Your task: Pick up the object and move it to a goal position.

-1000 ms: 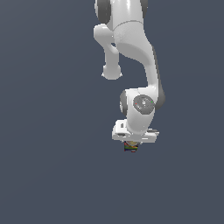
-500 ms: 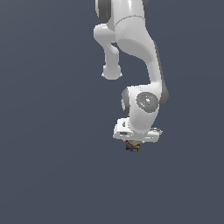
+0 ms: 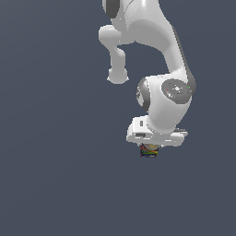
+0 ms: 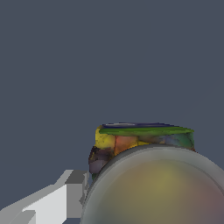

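Exterior view: the white arm [image 3: 156,55] bends down to its claw [image 3: 150,148], and the can [image 3: 149,150] pokes out just beneath the white hand block, a tiny dark stub with red, yellow and green bands. The fingers themselves are hidden behind the hand and the can, so how wide they stand cannot be read directly; since the can sits tight under the hand, I judge the claw closed on it. The background is one flat slate grey with no shadow under the can, so whether it rests on a desk or hangs in the air cannot be told. No goal marker shows.

Wrist view: the can [image 4: 144,142] fills the near field. Its round grey-tan top is smooth and domed, blurred by closeness; above it in the picture the wall is a patchy printed label, yellow and orange-red under a green rim band. One white finger [image 4: 57,201], blocky and matte, lies beside the can; contact is likely but not clear.

Risks, as I judge them: the can is small, round and slick-looking, so a shallow or off-centre grip could let it twist or slip out during a fast carry. With no goal in sight, it could also be let go short of the mark.
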You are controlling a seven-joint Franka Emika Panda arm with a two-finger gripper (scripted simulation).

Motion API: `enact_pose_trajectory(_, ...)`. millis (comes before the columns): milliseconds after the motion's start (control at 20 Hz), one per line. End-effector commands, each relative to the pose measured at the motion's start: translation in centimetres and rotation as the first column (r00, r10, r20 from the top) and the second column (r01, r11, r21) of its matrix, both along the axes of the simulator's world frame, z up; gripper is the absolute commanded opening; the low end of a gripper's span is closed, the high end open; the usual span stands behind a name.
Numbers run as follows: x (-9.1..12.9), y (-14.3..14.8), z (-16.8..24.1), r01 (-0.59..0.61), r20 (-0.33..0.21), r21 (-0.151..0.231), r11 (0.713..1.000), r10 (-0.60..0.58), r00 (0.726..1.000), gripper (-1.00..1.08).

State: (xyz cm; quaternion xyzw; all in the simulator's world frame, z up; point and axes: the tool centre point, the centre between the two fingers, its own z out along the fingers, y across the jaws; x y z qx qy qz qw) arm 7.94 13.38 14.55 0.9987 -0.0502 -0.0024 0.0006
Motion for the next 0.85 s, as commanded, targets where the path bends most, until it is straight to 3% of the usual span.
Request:
enact_pose_trajectory(0, 0.6, 0.8, 2.4, 0.000, 0.004, 0.001, 1.000, 0.000, 1.000, -1.00)
enact_pose_trajectory(400, 1.8, 2.4, 6.5, 0.000, 0.005, 0.001, 1.000, 0.000, 1.000, -1.00)
enact_pose_trajectory(800, 2.2, 2.8, 7.4, 0.000, 0.005, 0.001, 1.000, 0.000, 1.000, -1.00)
